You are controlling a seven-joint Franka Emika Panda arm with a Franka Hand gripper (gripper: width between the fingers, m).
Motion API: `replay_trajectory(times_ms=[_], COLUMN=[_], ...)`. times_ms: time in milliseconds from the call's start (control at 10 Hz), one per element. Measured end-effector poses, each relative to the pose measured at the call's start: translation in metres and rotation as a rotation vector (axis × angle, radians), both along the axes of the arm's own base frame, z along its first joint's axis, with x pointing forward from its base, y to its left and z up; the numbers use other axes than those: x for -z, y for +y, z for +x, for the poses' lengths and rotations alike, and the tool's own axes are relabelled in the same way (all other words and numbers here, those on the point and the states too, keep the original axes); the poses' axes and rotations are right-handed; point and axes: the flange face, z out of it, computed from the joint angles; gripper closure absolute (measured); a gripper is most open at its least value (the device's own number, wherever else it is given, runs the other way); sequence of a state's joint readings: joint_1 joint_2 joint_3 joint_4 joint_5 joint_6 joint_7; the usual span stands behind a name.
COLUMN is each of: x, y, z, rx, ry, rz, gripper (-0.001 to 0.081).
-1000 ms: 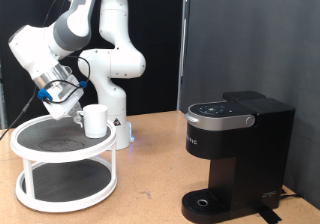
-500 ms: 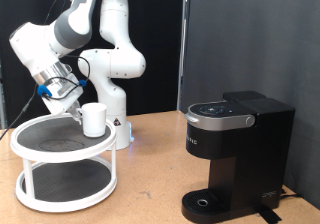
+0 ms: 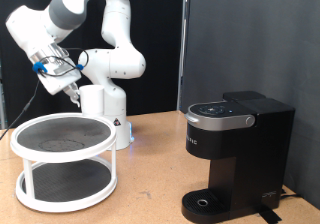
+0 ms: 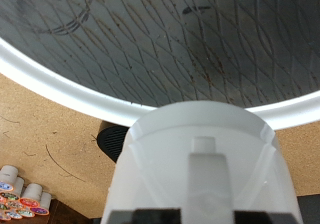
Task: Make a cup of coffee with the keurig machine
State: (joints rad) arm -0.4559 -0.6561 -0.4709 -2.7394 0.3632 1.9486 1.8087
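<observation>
- Lifted off the round white two-tier stand (image 3: 30,146) since the earlier frame, the small white ceramic cup (image 3: 93,100) now hangs above the stand's dark mesh top, at the exterior view's left.
- It fills the wrist view (image 4: 205,164), so the tool (image 3: 72,87) seems clamped on it, black fingertips showing at the bottom edge.
- Rigid, smooth glaze: likely slippery and breakable, light when empty. Wall or rim looks the surest hold; its handle is between the fingertips.
- Far right on the wooden desk (image 3: 150,184), well apart, stands the boxy matte-black keurig machine (image 3: 238,156), lid down, drip base bare.
</observation>
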Motion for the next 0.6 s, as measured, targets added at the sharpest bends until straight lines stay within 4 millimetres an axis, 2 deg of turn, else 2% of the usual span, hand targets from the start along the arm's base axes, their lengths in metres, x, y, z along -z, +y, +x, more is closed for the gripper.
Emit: replay_trajectory(times_ms=[300, 400, 600], x=[-0.004, -0.005, -0.009], y=[0.0, 0.002, 0.015], z=[-0.003, 0.002, 0.024], rx=[0.007, 0.043, 0.103], ry=[-0.008, -0.02, -0.034], rz=[0.01, 0.033, 0.063], gripper=[0.0802, 0.0802, 0.0802])
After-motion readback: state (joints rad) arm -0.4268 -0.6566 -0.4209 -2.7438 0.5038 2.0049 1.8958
